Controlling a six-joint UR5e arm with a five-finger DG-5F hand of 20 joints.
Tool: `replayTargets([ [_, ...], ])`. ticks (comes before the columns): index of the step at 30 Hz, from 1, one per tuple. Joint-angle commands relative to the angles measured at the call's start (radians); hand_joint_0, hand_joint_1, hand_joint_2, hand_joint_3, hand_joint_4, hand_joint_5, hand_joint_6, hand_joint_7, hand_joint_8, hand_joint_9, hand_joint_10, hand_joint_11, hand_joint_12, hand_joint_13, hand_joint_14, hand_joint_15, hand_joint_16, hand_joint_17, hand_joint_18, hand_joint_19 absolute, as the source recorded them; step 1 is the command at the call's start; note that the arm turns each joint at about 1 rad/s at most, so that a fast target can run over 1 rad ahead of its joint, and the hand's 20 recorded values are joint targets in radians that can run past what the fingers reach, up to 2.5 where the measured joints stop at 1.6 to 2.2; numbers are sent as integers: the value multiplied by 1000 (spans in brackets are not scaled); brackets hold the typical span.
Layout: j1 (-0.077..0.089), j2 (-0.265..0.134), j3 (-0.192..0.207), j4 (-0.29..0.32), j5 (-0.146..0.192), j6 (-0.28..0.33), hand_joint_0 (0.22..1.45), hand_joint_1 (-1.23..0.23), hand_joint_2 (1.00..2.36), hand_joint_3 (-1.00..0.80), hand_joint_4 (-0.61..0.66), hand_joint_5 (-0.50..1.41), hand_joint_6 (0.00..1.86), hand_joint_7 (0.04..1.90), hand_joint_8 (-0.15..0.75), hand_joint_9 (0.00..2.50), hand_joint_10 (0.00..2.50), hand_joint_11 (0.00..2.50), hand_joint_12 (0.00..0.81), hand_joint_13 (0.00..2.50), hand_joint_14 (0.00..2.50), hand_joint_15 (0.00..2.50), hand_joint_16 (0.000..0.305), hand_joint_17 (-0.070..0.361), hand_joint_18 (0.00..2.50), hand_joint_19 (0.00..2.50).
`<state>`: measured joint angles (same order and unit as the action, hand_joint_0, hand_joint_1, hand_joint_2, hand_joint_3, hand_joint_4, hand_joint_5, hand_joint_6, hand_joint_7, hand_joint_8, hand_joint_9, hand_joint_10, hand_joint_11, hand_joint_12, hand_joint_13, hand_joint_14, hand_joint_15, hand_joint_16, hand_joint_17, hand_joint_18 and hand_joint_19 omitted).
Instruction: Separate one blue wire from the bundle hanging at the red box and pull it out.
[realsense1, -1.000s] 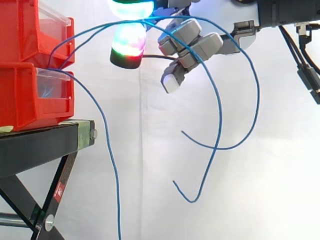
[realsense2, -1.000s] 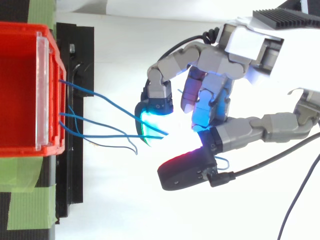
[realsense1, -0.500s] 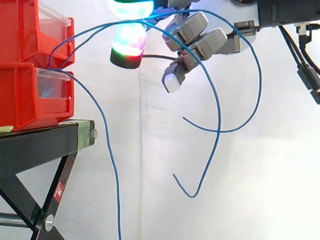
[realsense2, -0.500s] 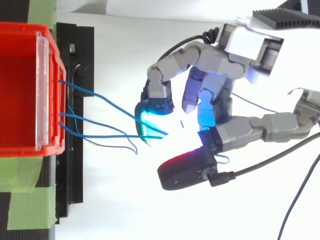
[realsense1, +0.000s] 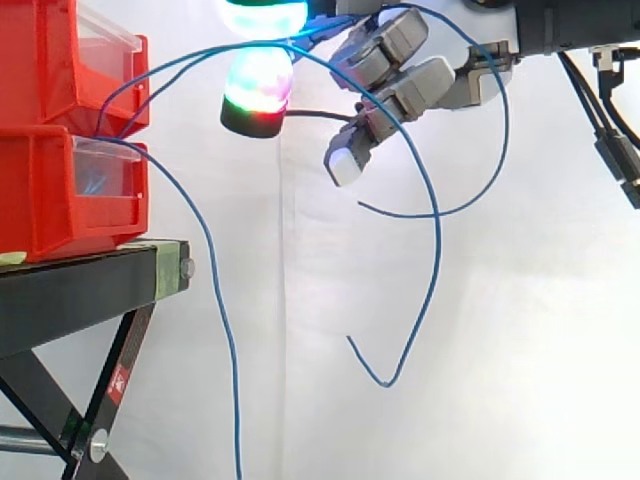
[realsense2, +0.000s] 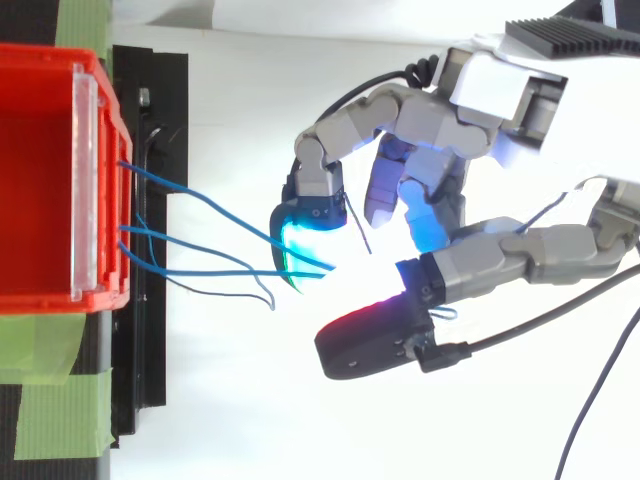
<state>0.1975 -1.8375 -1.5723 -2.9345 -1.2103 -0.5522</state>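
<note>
While the hand (realsense1: 388, 78), at the upper middle of the side frame, is curled round one blue wire (realsense1: 505, 110) whose free end loops out to the right, a second wire (realsense1: 436, 260) lies across the same fingers (realsense1: 343, 165) and drops toward the lower middle. That is the main risk, I judge: a pull away from the red bin (realsense1: 50, 190) at the upper left could drag both wires out together. The hold looks light, so the wire may also slide through. A third wire (realsense1: 226, 330) hangs apart beside the black stand (realsense1: 80, 290) and seems safe. A hard tug might shift the bin.
</note>
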Motion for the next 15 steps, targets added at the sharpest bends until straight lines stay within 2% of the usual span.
replayTargets([
  [1, 0, 0, 0, 0, 0, 0, 600, -637, 1018, -292, 231, -152, 886, 1142, 406, 1402, 1025, 1668, 389, 1730, 165, 1586, 55, 124, 1014, 689],
  [9, 0, 0, 0, 0, 0, 0, 607, -653, 1018, -282, 207, -153, 886, 1140, 406, 1366, 1138, 1700, 394, 1711, 188, 1602, 55, 125, 1010, 686],
  [15, 0, 0, 0, 0, 0, 0, 621, -718, 1018, -279, 189, -155, 887, 1132, 391, 1357, 1025, 1766, 385, 1683, 156, 1605, 54, 122, 973, 692],
])
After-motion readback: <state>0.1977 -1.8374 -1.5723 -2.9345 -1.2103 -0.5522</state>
